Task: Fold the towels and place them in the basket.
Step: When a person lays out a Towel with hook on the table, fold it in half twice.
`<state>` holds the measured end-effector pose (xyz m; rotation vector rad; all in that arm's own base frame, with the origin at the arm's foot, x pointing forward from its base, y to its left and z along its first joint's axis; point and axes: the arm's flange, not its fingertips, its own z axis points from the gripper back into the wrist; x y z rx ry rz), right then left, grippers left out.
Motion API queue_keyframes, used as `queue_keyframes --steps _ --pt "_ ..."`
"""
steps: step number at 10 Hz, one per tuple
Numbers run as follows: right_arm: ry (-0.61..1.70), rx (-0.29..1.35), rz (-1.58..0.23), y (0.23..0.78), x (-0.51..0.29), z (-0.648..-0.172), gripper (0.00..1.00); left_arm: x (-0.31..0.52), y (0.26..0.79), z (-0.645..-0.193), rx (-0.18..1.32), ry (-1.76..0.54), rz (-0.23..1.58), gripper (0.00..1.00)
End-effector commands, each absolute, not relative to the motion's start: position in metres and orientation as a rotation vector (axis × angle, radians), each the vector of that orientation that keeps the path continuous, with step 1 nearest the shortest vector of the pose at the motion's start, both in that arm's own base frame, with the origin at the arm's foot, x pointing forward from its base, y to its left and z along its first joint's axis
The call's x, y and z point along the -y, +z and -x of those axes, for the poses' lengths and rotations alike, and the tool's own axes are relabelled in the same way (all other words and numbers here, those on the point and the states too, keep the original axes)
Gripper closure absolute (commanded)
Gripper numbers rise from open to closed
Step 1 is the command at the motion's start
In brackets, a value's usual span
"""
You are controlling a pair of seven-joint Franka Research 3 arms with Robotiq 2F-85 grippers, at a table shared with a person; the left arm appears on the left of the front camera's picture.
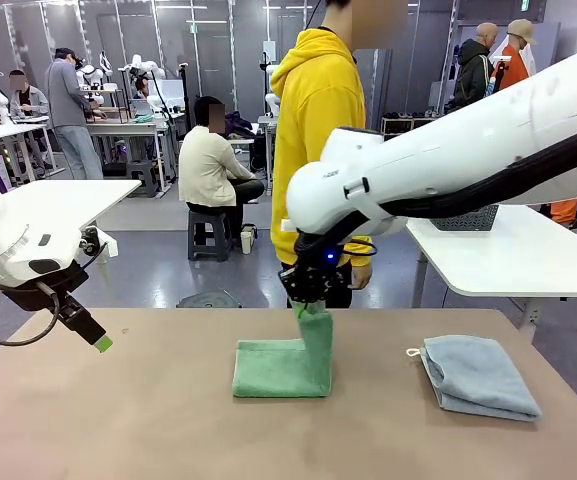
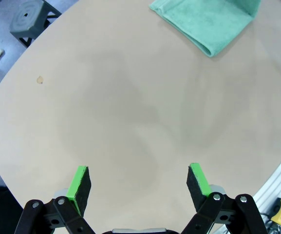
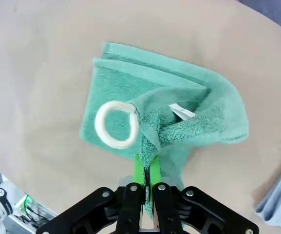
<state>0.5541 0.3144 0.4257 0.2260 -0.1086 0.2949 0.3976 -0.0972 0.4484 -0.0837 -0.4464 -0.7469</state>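
Right gripper (image 3: 146,187) at lower centre pinches green towel (image 1: 280,367) corner, lifted mid-surface (image 1: 118,420); thin pinch may slip, undoing fold. Left gripper (image 2: 139,187) spread, idle.

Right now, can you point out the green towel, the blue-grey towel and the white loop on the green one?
green towel (image 1: 273,368): front view, flat folded part on the table.
blue-grey towel (image 1: 480,375): front view, middle of its top fold.
white loop (image 3: 117,125): right wrist view, on the ring's band.
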Motion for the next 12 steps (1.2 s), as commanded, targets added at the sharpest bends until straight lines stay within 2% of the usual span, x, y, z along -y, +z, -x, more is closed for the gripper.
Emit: queue_keyframes --steps 1,6,7,8,9,10,11,12 --pt "0.266 0.072 -0.204 0.419 -0.343 -0.566 1.00 0.099 0.450 -0.396 0.432 -0.741 0.079 0.00" --pt "0.225 0.015 -0.146 0.376 -0.393 -0.570 1.00 0.099 0.450 -0.396 0.432 -0.741 0.079 0.00" --pt "0.232 -0.002 -0.141 0.372 -0.398 -0.569 0.71 0.099 0.450 -0.396 0.432 -0.741 0.079 0.00" --pt "0.237 -0.006 -0.140 0.371 -0.400 -0.567 0.62 0.099 0.450 -0.396 0.432 -0.741 0.079 0.00" --pt "0.233 -0.009 -0.144 0.371 -0.401 -0.565 0.39 0.099 0.450 -0.396 0.432 -0.741 0.079 0.00" --pt "0.226 -0.013 -0.142 0.371 -0.401 -0.564 0.29 0.099 0.450 -0.396 0.432 -0.741 0.079 0.00" --pt "0.214 -0.008 -0.145 0.371 -0.401 -0.562 0.06 0.099 0.450 -0.396 0.432 -0.741 0.079 0.00" --pt "0.212 -0.008 -0.149 0.373 -0.401 -0.560 0.00 0.099 0.450 -0.396 0.432 -0.741 0.079 0.00"
